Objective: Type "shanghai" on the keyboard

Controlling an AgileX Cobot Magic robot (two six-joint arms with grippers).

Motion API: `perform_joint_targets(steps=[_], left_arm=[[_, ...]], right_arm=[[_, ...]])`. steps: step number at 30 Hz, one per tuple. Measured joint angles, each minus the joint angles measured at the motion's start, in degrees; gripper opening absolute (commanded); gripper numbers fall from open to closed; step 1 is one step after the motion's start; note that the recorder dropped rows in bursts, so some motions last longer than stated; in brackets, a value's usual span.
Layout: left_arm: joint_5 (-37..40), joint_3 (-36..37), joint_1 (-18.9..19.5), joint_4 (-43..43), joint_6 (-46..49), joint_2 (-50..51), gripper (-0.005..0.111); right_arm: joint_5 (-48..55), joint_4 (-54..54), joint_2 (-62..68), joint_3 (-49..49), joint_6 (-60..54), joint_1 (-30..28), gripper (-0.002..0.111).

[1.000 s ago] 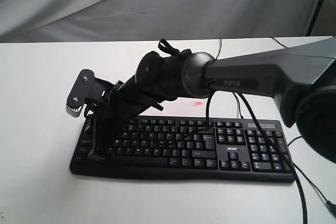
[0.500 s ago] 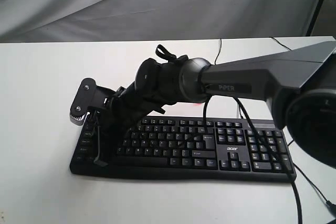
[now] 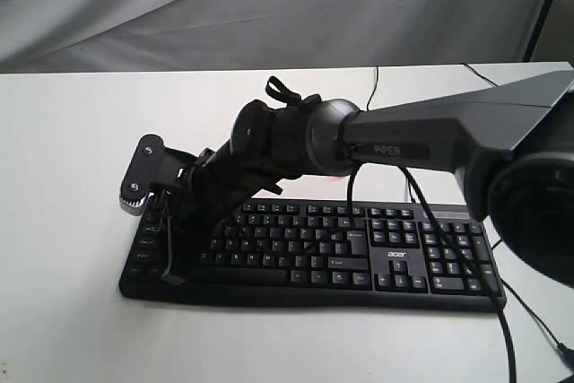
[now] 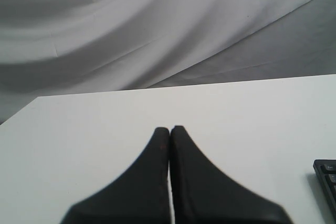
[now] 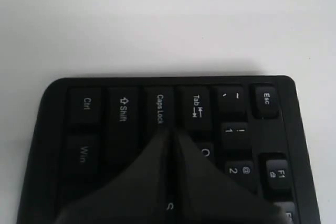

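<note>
The black keyboard (image 3: pixel 395 262) lies on the white table, its number pad and "acer" logo toward the right. My right arm reaches across it to its left end. There the right gripper (image 3: pixel 169 275) points down, shut, with its tips on or just above the keys. In the right wrist view the right gripper (image 5: pixel 169 132) has its tips at the Caps Lock key (image 5: pixel 159 109) of the keyboard (image 5: pixel 86 103), and the S legend shows in the slit between the fingers. My left gripper (image 4: pixel 169 128) is shut and empty over bare table, with a corner of the keyboard (image 4: pixel 328 174) beside it.
Thin black cables (image 3: pixel 502 311) run from the right arm over the keyboard's right end and off the table front. A grey cloth (image 3: pixel 269 6) hangs behind the table's far edge. A black stand leg (image 3: pixel 543 6) is at the back right.
A second ago the right gripper and wrist sat slightly higher and farther left; they dropped a little toward the keys, then held almost still for the last half second.
</note>
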Motion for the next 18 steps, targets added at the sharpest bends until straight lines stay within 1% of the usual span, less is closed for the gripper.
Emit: perform_joint_targets(steps=[18], left_arm=[[0.0,0.0,0.0,0.0,0.0,0.0,0.001]], right_arm=[[0.4,-0.1,0.3,0.0,-0.4,0.0,0.000]])
